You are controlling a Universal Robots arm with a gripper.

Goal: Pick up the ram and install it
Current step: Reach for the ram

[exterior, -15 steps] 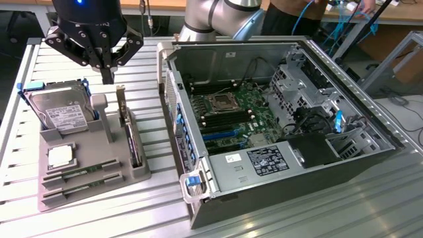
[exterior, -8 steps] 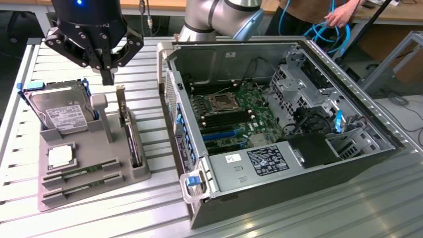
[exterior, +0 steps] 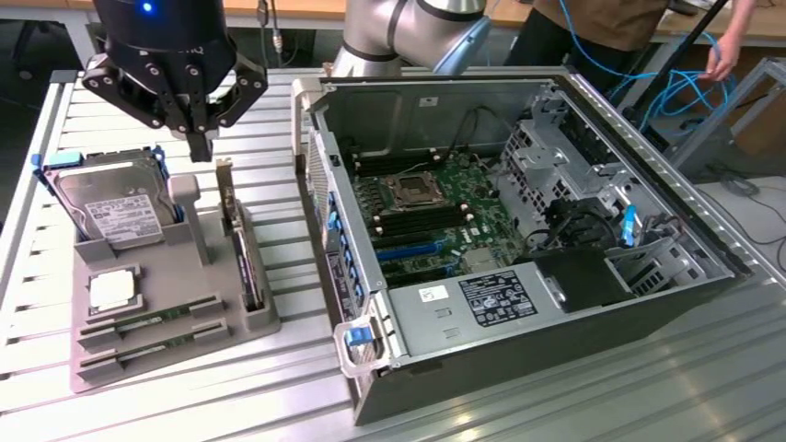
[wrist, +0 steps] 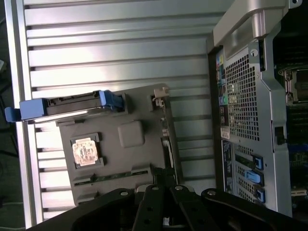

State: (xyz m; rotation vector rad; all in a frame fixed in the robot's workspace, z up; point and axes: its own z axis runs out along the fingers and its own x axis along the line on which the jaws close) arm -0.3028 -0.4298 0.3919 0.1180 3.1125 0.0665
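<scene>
We are seeing the tray [exterior: 172,366] sitting on the table [exterior: 276,138] at the exterior view's left, the computer case [exterior: 553,368] to its right. In the tray the hard drive [exterior: 117,207] is standing at the back, the processor chip [exterior: 110,290] before it, the ram [exterior: 147,323] nearest us, the expansion card [exterior: 241,249] along the case-side edge.

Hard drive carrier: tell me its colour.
The carrier is blue, best seen in the wrist view.

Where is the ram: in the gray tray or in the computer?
In the tray: the ram lies in one of its slots, outside the computer case; the shut gripper hangs above.
</scene>
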